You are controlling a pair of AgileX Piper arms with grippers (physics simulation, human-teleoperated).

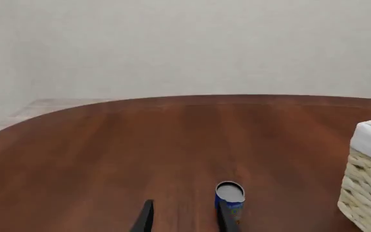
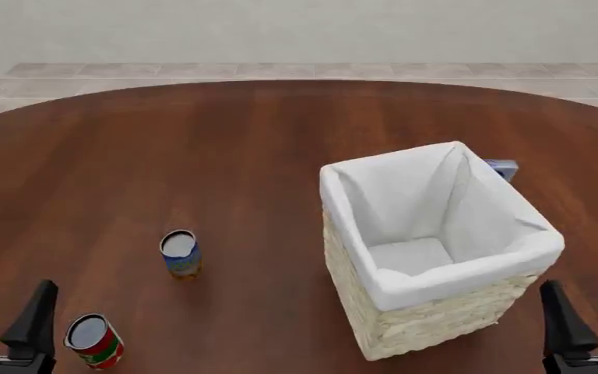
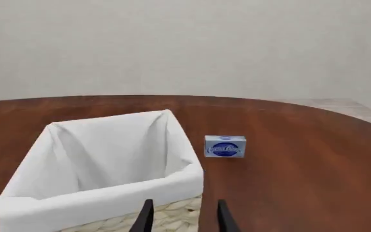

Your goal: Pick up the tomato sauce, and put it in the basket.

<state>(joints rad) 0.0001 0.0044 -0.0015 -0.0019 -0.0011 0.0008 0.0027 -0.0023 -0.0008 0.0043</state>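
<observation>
The tomato sauce [image 2: 93,340], a small can with a red label and silvery top, stands upright near the table's front left edge. My left gripper [image 2: 3,312] is open and empty, just left of the can and apart from it. The left wrist view does not show this can; there my left gripper [image 1: 185,222] points toward the far table. The basket [image 2: 434,319], pale wicker with a white liner, stands right of centre and holds nothing. My right gripper [image 2: 593,312] is open at its near right corner. In the right wrist view, my right gripper [image 3: 184,218] sits just before the basket [image 3: 102,191].
A blue-and-orange labelled can [image 2: 181,254] stands upright between the tomato sauce and the basket, and also appears as the can [image 1: 229,195] beside one left finger. A small blue box [image 3: 225,146] stands behind the basket. The basket [image 1: 366,193] edges the left wrist view.
</observation>
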